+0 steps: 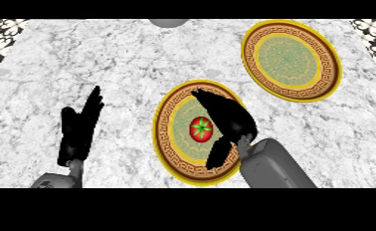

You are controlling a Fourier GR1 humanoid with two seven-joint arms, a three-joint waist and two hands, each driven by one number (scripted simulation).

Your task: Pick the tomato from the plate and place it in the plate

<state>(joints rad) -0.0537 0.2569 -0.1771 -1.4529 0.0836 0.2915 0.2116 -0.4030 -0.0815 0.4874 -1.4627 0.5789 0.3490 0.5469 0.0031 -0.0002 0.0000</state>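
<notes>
A red tomato (201, 129) with a green stem lies in the middle of the near plate (167, 134), which has a yellow rim and a brown patterned band. My right hand (229, 118) hovers over the right side of that plate, fingers stretched past the tomato and thumb low beside it, open and not closed on the fruit. A second plate (291, 60) of the same pattern sits further back to the right, with nothing on it. My left hand (79, 128) rests open at the lower left, fingers pointing up.
The counter (110, 60) is pale marble. A grey round object (169, 22) shows partly at the top edge. Dark patterned corners (11, 25) mark the counter's far ends.
</notes>
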